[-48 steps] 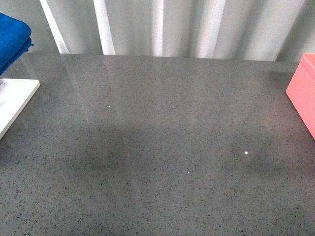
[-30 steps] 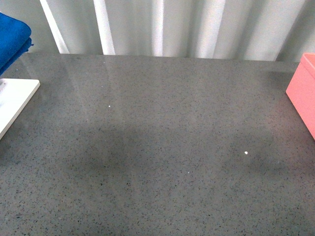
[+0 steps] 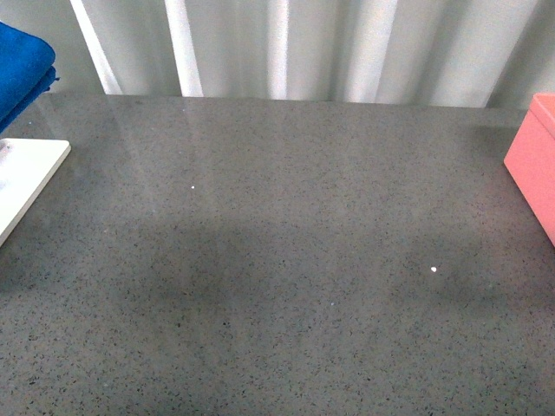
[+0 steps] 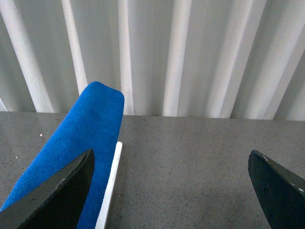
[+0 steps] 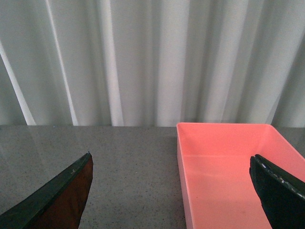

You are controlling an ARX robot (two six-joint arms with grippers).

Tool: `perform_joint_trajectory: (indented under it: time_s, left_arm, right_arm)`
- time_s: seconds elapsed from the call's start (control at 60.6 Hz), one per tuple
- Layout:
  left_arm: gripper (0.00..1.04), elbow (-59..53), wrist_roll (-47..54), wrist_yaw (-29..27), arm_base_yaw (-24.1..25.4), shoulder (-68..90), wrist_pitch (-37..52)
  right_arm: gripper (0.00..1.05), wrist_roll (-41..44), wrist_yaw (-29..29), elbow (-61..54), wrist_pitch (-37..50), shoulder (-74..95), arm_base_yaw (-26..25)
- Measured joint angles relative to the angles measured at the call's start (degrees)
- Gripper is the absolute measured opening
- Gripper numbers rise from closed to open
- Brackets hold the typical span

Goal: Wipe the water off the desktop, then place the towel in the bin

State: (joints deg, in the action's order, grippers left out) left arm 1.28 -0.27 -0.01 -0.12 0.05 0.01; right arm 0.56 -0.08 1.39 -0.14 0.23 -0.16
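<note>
The dark-grey speckled desktop [image 3: 286, 234] fills the front view; I cannot make out water on it. The blue towel [image 3: 22, 65] lies folded at the far left, on a white board [image 3: 26, 178]. The pink bin [image 3: 533, 165] stands at the right edge. Neither arm shows in the front view. In the left wrist view my left gripper [image 4: 171, 186] is open and empty above the desktop [image 4: 190, 162], with the towel [image 4: 81, 143] by one finger [image 4: 57, 200]. In the right wrist view my right gripper [image 5: 171, 191] is open and empty, with the empty bin [image 5: 228, 167] ahead.
A pale pleated curtain [image 3: 286, 48] hangs behind the desktop's far edge. The white board's edge [image 4: 109, 191] shows beside the towel in the left wrist view. A few small white specks [image 3: 434, 269] dot the desktop.
</note>
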Motion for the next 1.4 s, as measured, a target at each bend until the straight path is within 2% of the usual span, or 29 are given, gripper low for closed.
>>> perform_joint_trajectory:
  time_s: [0.578,0.611,0.644,0.693,0.825,0.924,1.073,1.155,1.271,1.403]
  left_arm:
    - [0.98,0.00,0.00,0.00,0.00,0.02,0.00]
    - [0.98,0.66,-1.55,-3.85,-1.07,1.22,-2.62]
    - [0.98,1.99,-4.39,-8.04,-1.68,4.72,-5.60]
    - [0.98,2.71,-5.68,-8.28,-1.20,9.31,-4.37]
    - [0.98,6.62,-5.20,-3.56,2.05,21.86,6.99]
    - [0.98,15.15,-1.01,-0.09,3.10,36.87,15.85]
    - [0.98,28.02,7.67,3.34,2.54,58.38,15.54]
    - [0.98,36.22,9.68,0.44,2.95,69.96,12.17]
    - [0.98,46.62,14.23,-6.60,3.78,83.62,13.68]
    - [0.98,50.73,17.42,-8.94,4.46,90.51,14.27]
  right_arm:
    - [0.98,0.00,0.00,0.00,0.00,0.00,0.00]
    - [0.98,0.00,0.00,0.00,0.00,0.00,0.00]
    - [0.98,0.00,0.00,0.00,0.00,0.00,0.00]
    - [0.98,0.00,0.02,0.00,0.00,0.00,0.00]
    - [0.98,0.00,0.00,0.00,0.00,0.00,0.00]
    - [0.98,0.00,0.00,0.00,0.00,0.00,0.00]
    - [0.98,0.00,-0.02,0.00,0.00,0.00,0.00]
    - [0.98,0.00,0.00,0.00,0.00,0.00,0.00]
    - [0.98,0.00,0.00,0.00,0.00,0.00,0.00]
    - [0.98,0.00,-0.02,0.00,0.00,0.00,0.00]
